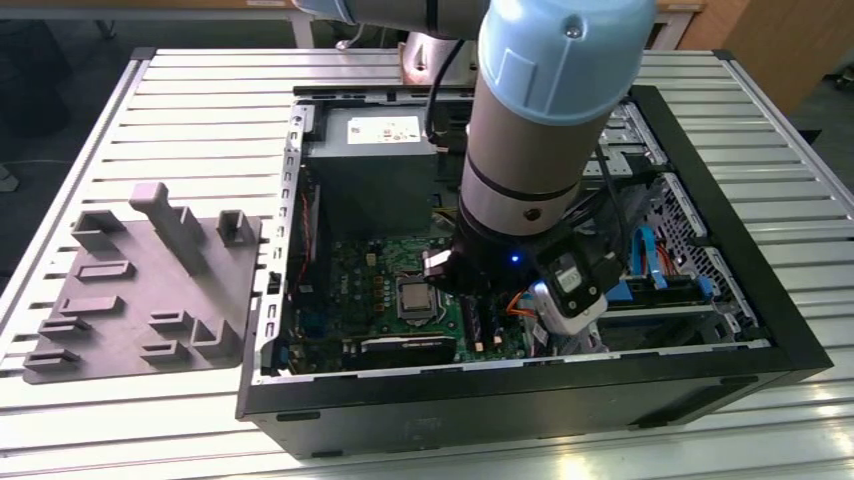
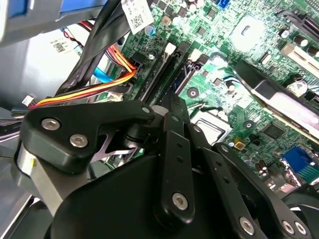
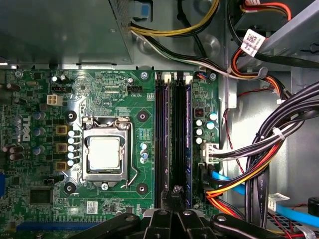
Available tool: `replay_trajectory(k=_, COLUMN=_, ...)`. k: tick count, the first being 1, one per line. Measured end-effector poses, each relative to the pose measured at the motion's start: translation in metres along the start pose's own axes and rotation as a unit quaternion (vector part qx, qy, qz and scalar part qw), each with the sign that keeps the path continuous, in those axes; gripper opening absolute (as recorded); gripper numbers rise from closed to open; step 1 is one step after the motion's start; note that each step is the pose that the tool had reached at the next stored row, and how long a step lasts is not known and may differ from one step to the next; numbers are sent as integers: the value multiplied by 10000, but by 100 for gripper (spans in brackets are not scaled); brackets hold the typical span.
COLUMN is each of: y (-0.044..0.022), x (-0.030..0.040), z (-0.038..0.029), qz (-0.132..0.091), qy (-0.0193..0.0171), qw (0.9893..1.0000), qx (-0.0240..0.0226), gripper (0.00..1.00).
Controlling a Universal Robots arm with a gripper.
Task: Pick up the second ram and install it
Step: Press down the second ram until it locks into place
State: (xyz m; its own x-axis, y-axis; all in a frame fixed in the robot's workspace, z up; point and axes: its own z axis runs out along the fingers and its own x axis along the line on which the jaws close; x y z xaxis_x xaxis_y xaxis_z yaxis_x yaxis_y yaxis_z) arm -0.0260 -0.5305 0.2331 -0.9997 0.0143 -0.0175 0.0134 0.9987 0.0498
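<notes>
In the first wrist view, the long black memory slots (image 3: 160, 139) run side by side beside the processor socket (image 3: 105, 154). A thin dark stick with a bluish face, the second ram (image 3: 188, 144), stands upright in the outer slot along its full length. My gripper (image 3: 175, 191) hangs just over the near end of the slots, its fingers drawn together with nothing visible between them. The second wrist view shows the gripper (image 2: 172, 102) tips meeting above the same slots. In the exterior view the arm (image 1: 534, 150) reaches down into the open computer case (image 1: 747, 370).
A grey moulded tray (image 1: 140, 290) with upright posts lies on the slatted table at the exterior view's left. Inside the case, bundles of black, orange and yellow cables (image 3: 269, 154) crowd the space beside the slots. The grey power supply (image 1: 367, 160) sits at the far end.
</notes>
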Motion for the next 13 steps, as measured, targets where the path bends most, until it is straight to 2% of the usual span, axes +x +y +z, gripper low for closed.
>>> replay_trajectory(k=5, y=-32, x=0, z=7, qz=1, qy=0, qw=10000, qx=-1, gripper=11)
replay_trajectory(k=13, y=-42, x=3, z=90, qz=0, qy=0, qw=10000, qx=0, gripper=11)
